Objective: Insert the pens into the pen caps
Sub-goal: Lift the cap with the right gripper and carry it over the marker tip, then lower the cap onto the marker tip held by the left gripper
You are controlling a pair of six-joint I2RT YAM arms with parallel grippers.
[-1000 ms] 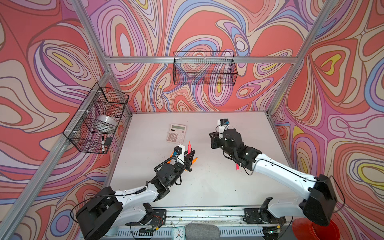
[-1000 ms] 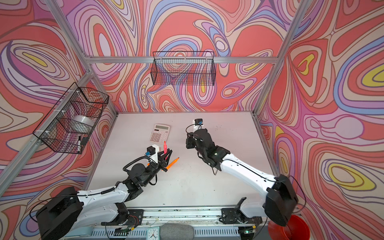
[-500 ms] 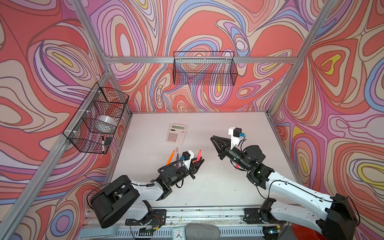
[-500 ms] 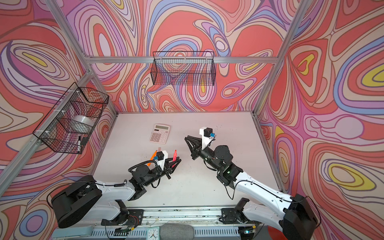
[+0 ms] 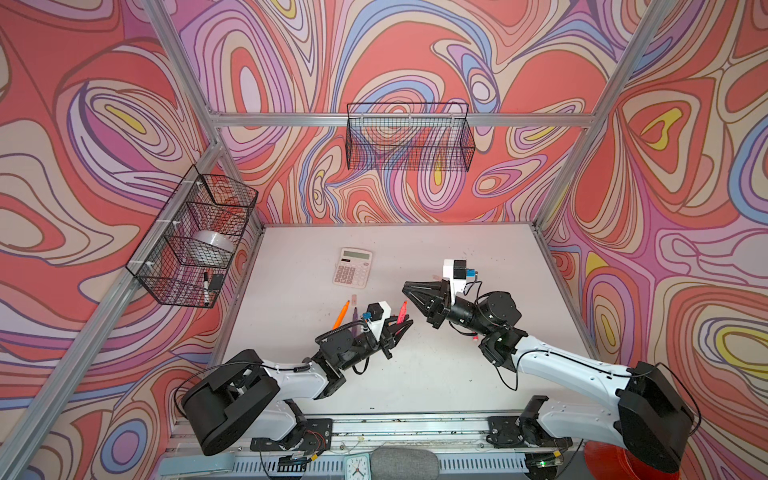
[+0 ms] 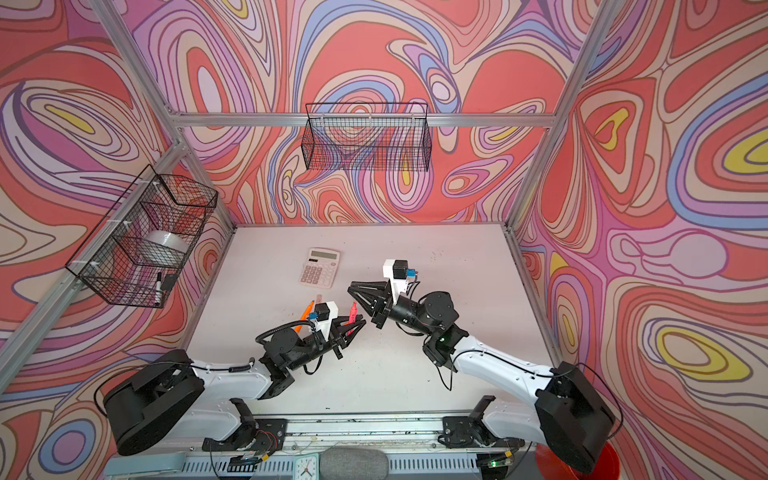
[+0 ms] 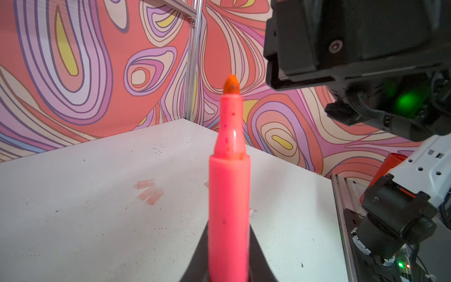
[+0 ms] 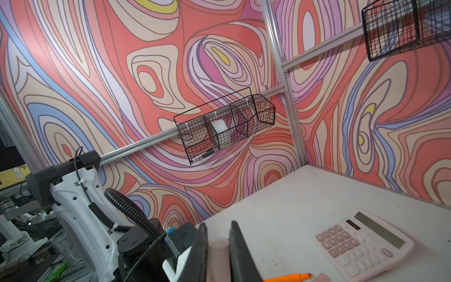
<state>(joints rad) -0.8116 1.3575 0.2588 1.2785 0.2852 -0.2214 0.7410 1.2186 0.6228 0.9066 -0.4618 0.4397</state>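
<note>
My left gripper (image 5: 400,325) is shut on a pink-red pen (image 5: 401,311), whose orange tip points up and away (image 7: 231,84). The pen (image 7: 229,195) fills the middle of the left wrist view between the dark fingers (image 7: 260,258). My right gripper (image 5: 409,291) hangs just above and behind it, pointing left, shut on a pale pen cap (image 8: 218,254) with its open end outward. An orange pen (image 5: 341,314), a purple pen (image 5: 354,321) and a loose cap (image 5: 354,299) lie on the table left of the left gripper. Three more caps (image 7: 149,191) lie together further off.
A pink calculator (image 5: 352,267) lies behind the pens, also in the right wrist view (image 8: 361,244). Wire baskets hang on the left wall (image 5: 191,245) and back wall (image 5: 409,139). The right arm's body (image 7: 353,48) looms beside the pen tip.
The right gripper has swung from the back of the table round to point left at the pen. The left gripper has carried the pink-red pen rightward and nearer the front.
</note>
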